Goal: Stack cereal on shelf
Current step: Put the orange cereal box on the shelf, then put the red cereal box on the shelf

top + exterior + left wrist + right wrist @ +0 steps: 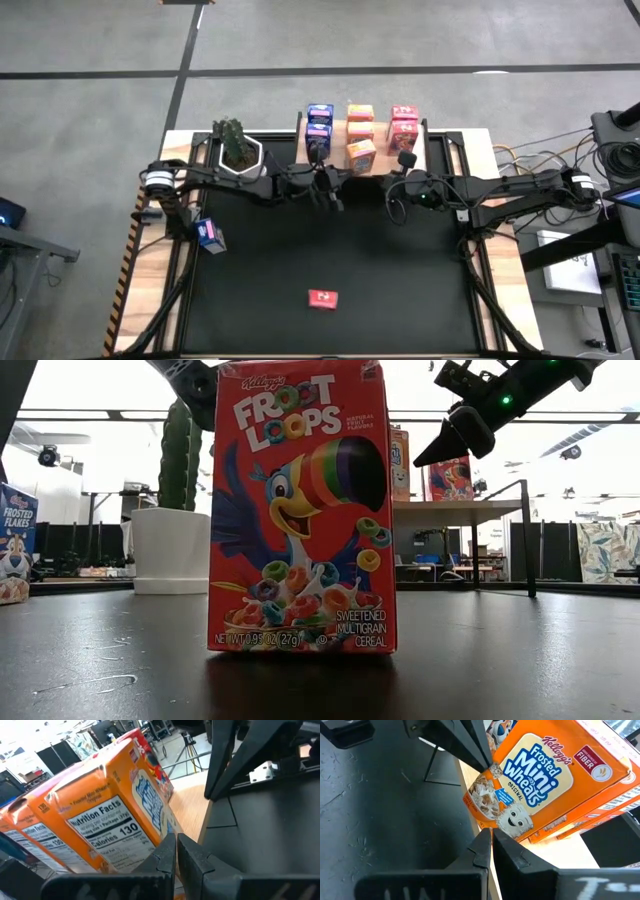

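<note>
Red cereal box, Froot Loops, upright on black table mat, filling centre of low view; in high view, lower centre of frame, well apart from both arms. Long axis vertical.
Blue box, left of centre in high view, standing at an angle near left arm's base.
Shelf, top centre of high view: blue stack, orange stack with lowest box askew, red stack.
Left gripper, fingers pressed together, holding nothing, just below shelf edge, orange box immediately ahead.
Right gripper, likewise closed and empty, beside shelf front.
Red box roughly equidistant; left arm perhaps marginally nearer, hard to judge from overhead. Straight toward bottom of high view from left gripper.
</note>
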